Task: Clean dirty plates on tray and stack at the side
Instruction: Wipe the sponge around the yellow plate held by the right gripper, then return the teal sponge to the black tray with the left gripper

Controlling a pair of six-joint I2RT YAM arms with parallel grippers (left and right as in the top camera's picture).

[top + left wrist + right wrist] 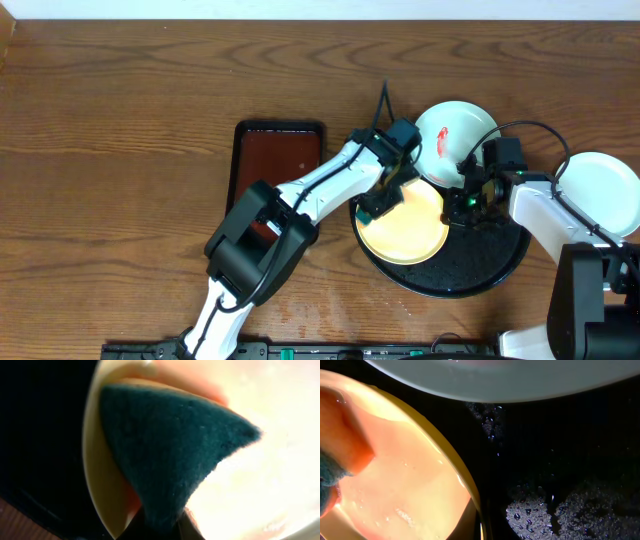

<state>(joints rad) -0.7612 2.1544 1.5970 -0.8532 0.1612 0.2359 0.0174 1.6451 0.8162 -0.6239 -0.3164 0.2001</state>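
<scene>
The pale yellow plate (410, 228) lies on the black round tray (490, 268). My left gripper (386, 199) is shut on a teal sponge (170, 455), which it presses on the yellow plate's (102, 490) far-left part. My right gripper (463, 205) is closed on the yellow plate's right rim (470, 495). A mint-white plate with a red smear (455, 135) sits at the tray's far edge and shows in the right wrist view (495, 380). Another mint-white plate (600, 190) lies on the table to the right of the tray.
A rectangular reddish-brown tray (278, 160) lies left of the black tray, under the left arm. The black tray's surface (560, 505) is wet with droplets. A black cable (384, 100) runs behind the left gripper.
</scene>
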